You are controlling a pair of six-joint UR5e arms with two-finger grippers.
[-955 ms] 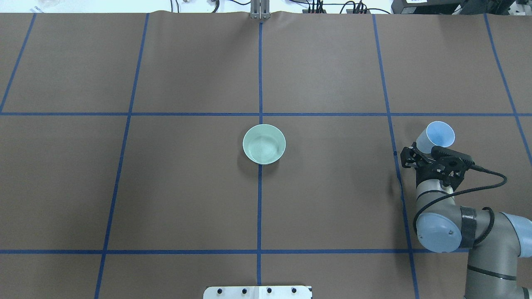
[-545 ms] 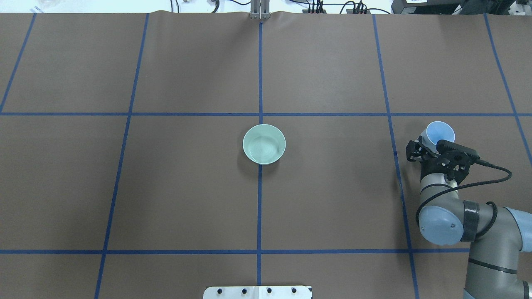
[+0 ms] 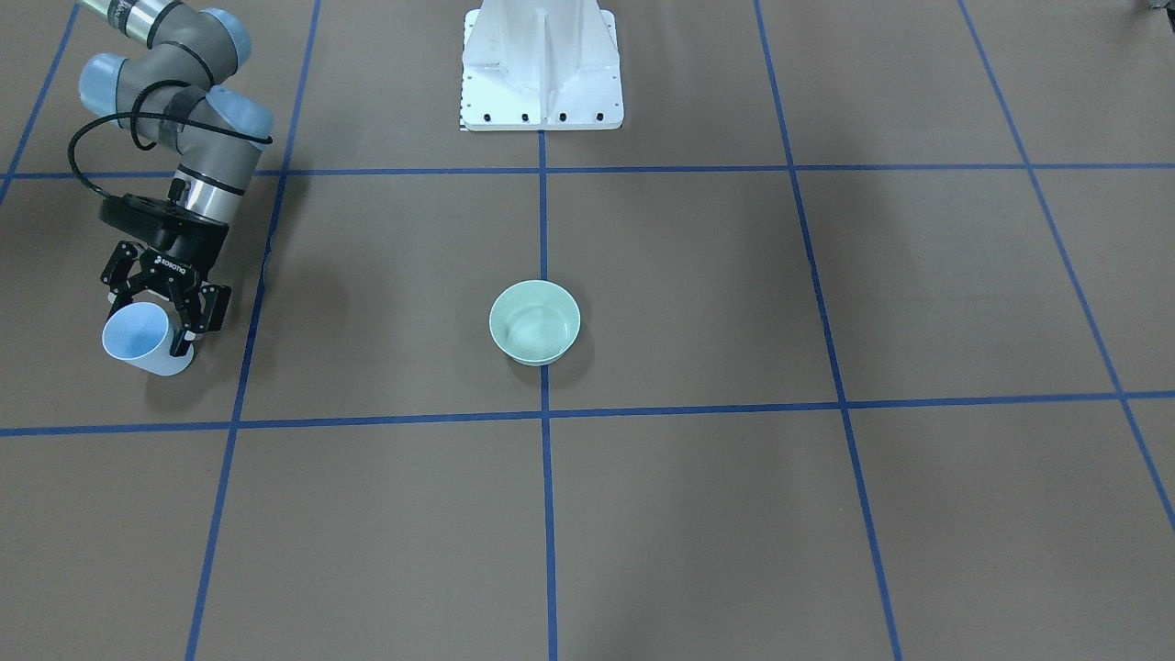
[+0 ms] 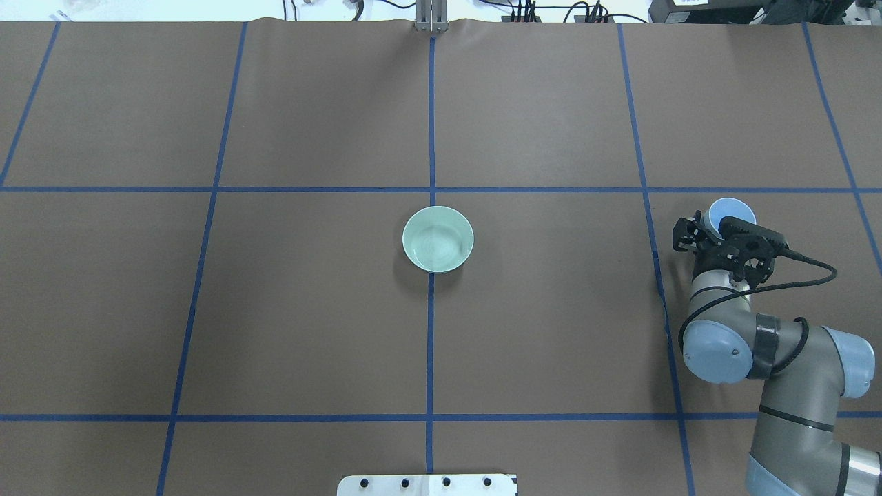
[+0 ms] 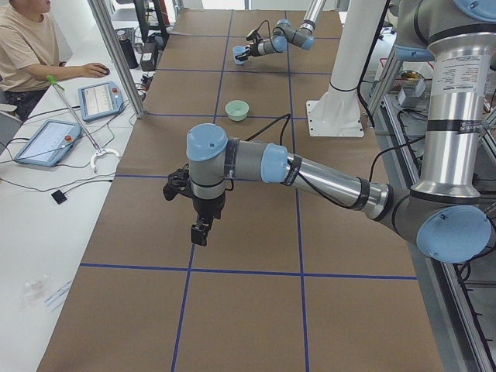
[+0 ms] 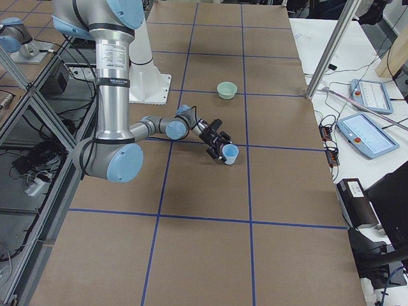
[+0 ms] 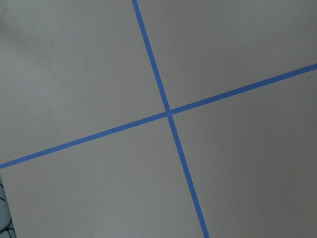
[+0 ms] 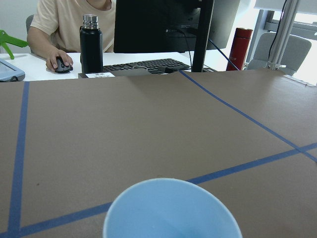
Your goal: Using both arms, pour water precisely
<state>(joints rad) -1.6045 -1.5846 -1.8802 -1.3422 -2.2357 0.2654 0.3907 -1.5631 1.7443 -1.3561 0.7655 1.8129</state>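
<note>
My right gripper (image 4: pixel 720 226) is open around a light blue cup (image 4: pixel 732 210) at the table's right side. The cup (image 3: pixel 138 341) stands upright, low at the brown table; whether it touches I cannot tell. The right wrist view shows its open rim (image 8: pixel 171 208). A mint green bowl (image 4: pixel 437 239) sits at the table's middle, also in the front view (image 3: pixel 534 322). No water shows inside it. My left gripper (image 5: pixel 200 229) shows only in the exterior left view, hanging over bare table; I cannot tell if it is open or shut.
The white pedestal (image 3: pixel 542 69) stands at the robot's side of the table. Blue tape lines (image 7: pixel 168 113) grid the brown cover. An operator (image 5: pixel 23 46) sits by control tablets (image 5: pixel 101 97) beyond the far edge. A black bottle (image 8: pixel 91 44) and keyboard stand there too.
My right gripper has moved toward the blue cup, a little farther away. The cup has stayed upright. The bowl has not moved.
</note>
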